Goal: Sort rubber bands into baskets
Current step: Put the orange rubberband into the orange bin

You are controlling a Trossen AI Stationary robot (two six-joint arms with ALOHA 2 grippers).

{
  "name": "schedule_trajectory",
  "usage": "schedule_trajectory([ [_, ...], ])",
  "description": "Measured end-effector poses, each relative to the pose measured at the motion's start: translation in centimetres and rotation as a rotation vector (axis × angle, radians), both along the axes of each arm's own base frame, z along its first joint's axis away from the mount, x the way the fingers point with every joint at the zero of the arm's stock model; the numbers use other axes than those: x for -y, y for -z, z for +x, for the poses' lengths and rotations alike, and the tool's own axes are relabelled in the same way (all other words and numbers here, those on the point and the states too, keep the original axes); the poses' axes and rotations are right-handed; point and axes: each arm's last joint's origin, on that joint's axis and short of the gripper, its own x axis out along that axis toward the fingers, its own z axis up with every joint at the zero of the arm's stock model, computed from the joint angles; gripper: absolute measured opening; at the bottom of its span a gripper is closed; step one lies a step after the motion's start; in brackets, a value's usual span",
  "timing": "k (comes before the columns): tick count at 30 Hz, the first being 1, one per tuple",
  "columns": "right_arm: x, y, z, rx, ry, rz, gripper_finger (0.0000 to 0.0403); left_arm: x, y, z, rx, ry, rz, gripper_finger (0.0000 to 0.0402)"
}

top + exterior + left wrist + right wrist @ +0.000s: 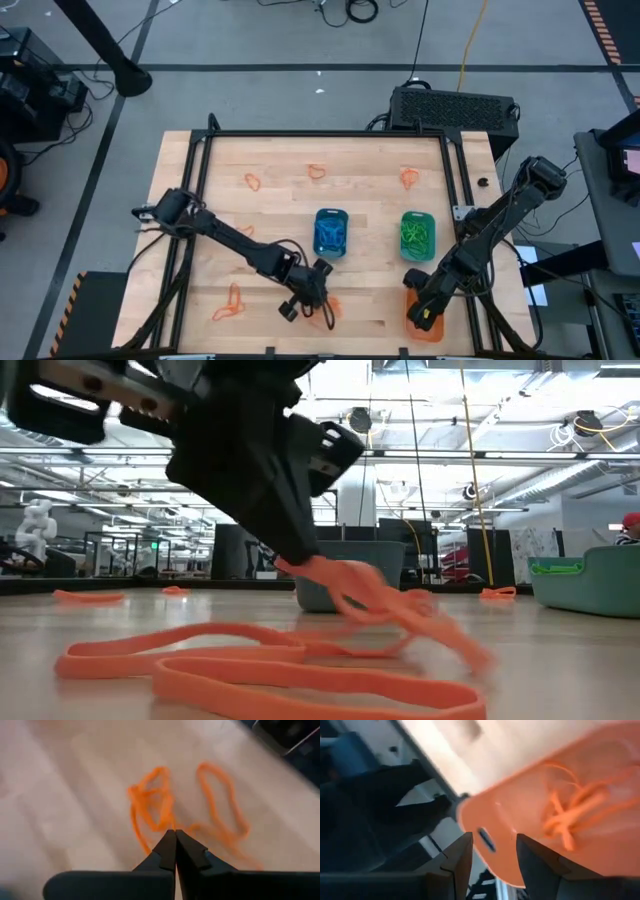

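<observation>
while the left gripper (325, 297) sat just in front of the blue basket (331, 232), its jaws were shut on a tangle of orange rubber bands (160, 810) lifted off the table (280, 160). the right gripper (492, 855) stood at the orange basket (560, 820), to the right of the blue basket and in front of the green basket (418, 235), jaws parted above it, orange bands inside.

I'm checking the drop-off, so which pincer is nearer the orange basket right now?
Right. The right pincer is at the orange basket, its fingers parted above it. The left pincer is well off to the side, shut on orange rubber bands lifted off the table.
</observation>
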Motion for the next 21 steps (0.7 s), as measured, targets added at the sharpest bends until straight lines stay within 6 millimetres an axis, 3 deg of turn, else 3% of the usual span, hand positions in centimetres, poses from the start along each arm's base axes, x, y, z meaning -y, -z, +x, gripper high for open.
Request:
schedule_trajectory([
  [4, -0.3, -0.5, 0.7, 0.109, -0.016, 0.037, 0.0144, -1.3, -1.3, -0.7, -0.053, -0.028, 0.087, 0.0003],
  [14, 1.1, -1.9, 4.1, 0.536, -0.018, -0.061, 0.0144, -3.8, -7.6, -2.2, 0.052, -0.082, 0.097, 0.0002],
  [21, 3.5, -3.0, 6.7, 0.803, -0.082, -0.204, 0.0144, -4.0, -8.1, -2.8, 0.035, -0.084, 0.100, 0.0002],
])
